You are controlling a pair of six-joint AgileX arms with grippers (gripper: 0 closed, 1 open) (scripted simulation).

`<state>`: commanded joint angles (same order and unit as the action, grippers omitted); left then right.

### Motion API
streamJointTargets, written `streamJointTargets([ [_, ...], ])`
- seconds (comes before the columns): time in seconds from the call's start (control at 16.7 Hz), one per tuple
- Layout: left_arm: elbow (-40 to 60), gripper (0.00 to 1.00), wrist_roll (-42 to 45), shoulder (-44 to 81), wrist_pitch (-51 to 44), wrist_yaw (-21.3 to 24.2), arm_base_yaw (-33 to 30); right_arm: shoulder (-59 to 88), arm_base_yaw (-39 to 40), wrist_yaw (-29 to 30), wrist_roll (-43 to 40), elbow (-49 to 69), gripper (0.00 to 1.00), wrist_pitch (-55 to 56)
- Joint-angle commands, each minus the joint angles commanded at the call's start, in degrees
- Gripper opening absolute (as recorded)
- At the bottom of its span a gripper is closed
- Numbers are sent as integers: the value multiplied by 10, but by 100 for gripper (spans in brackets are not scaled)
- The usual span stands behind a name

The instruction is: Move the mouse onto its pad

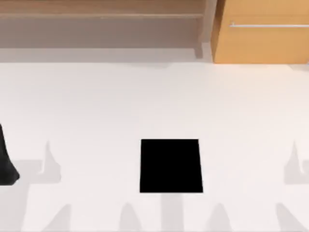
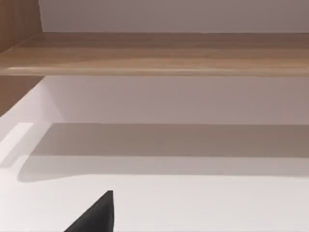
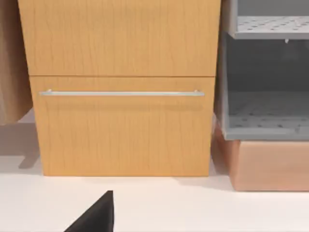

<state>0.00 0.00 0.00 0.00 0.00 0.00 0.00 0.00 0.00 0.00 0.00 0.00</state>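
Observation:
The pad (image 1: 171, 166) is a flat black rectangle lying on the white table, a little right of the middle and near the front edge, with nothing on it. The mouse is out of view. My left arm (image 1: 6, 164) is a black tapered bulk at the table's far left edge, well away from the pad. A black part of my left gripper (image 2: 96, 217) juts into the left wrist view over bare table. A like black part of my right gripper (image 3: 96, 217) juts into the right wrist view, facing a wooden cabinet.
A low wooden shelf (image 1: 101, 14) runs along the back left of the table. A wooden drawer cabinet (image 1: 263, 31) with a metal handle (image 3: 120, 93) stands at the back right, beside a grey rack (image 3: 265, 87) on a tan box. Bare white tabletop surrounds the pad.

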Motion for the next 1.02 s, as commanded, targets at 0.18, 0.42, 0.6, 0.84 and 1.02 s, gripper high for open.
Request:
streamJointTargets([
  [0.18, 0, 100, 0, 0, 0, 0, 0, 7, -1, 0, -7, 7, 100, -7],
  [0.42, 0, 100, 0, 0, 0, 0, 0, 94, -12, -1, -79, 78, 100, -88],
  [0.6, 0, 100, 0, 0, 0, 0, 0, 222, -26, -2, -167, 164, 100, -193],
  [0.84, 0, 100, 0, 0, 0, 0, 0, 443, -48, -4, -299, 287, 100, -356],
  [1.02, 0, 100, 0, 0, 0, 0, 0, 585, -65, -5, -393, 375, 100, -469],
])
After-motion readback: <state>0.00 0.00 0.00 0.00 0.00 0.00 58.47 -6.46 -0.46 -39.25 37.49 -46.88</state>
